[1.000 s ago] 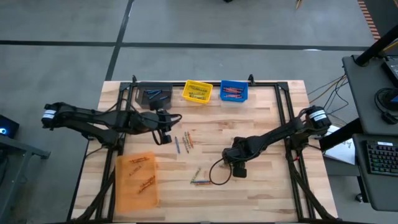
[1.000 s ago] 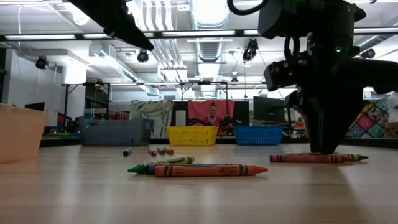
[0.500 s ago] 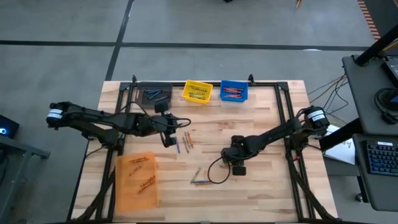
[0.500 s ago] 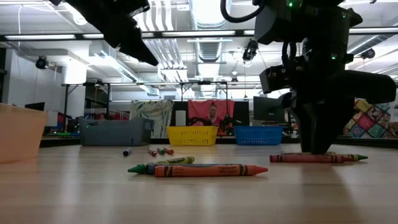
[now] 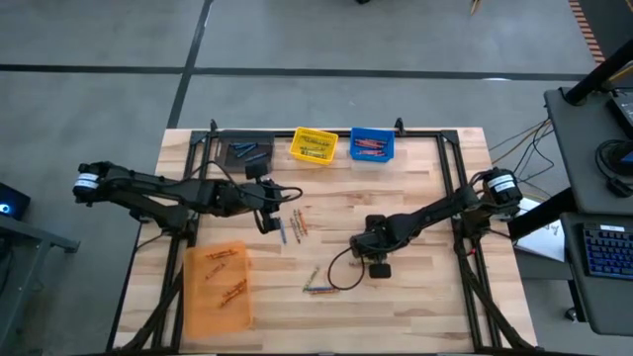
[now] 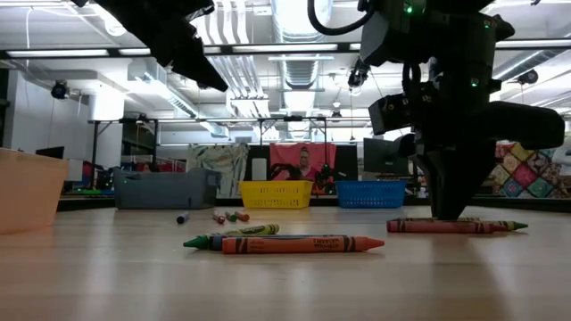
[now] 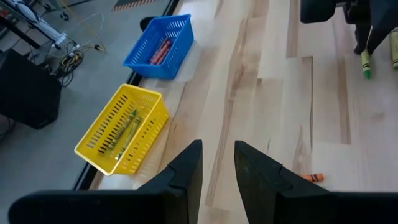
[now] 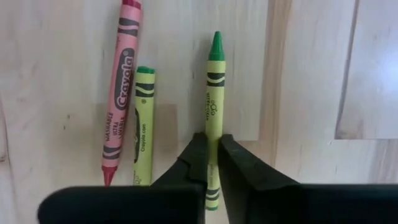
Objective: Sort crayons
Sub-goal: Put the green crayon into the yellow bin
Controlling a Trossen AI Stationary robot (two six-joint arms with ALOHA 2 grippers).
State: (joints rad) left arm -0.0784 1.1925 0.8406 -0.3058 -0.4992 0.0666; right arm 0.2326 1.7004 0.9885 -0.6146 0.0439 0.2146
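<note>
**A:** Largest item first?

**B:** Tabletop (image 5: 425, 297), pale wood planks, dark frame rails along the sides and far edge.

**A:** Containers, biggest down?

**B:** Orange bin (image 5: 219, 287), near-left corner; orange crayons inside, in two small clusters. Grey bin (image 5: 245, 153), far-left; holds a couple of dark blue sticks. Yellow basket (image 5: 314, 145), far edge, centre; yellow-green crayons inside. Blue basket (image 5: 372, 145), just beside the yellow one on its right; red crayons show in it, not blue.

**A:** Arms?

**B:** Left gripper (image 5: 269, 220), raised above the tabletop left of centre, near the loose scatter; fingers (image 7: 184, 171) parted a little, nothing between them. Right gripper (image 8: 211, 162), down at the tabletop right of centre, fingers closed on the green crayon (image 8: 213, 99).

**A:** Loose stock?

**B:** Scattered crayons (image 5: 295, 223), a mixed-colour group mid-tabletop beside the left gripper. Second group (image 5: 318, 286) toward the near edge, including a red crayon (image 6: 302, 244) with a green one lying against it. By the right gripper: the held green crayon lying flat, a shorter yellow-green crayon (image 8: 143, 124) parallel and near, and a red crayon (image 8: 121, 81) just beyond that.
</note>
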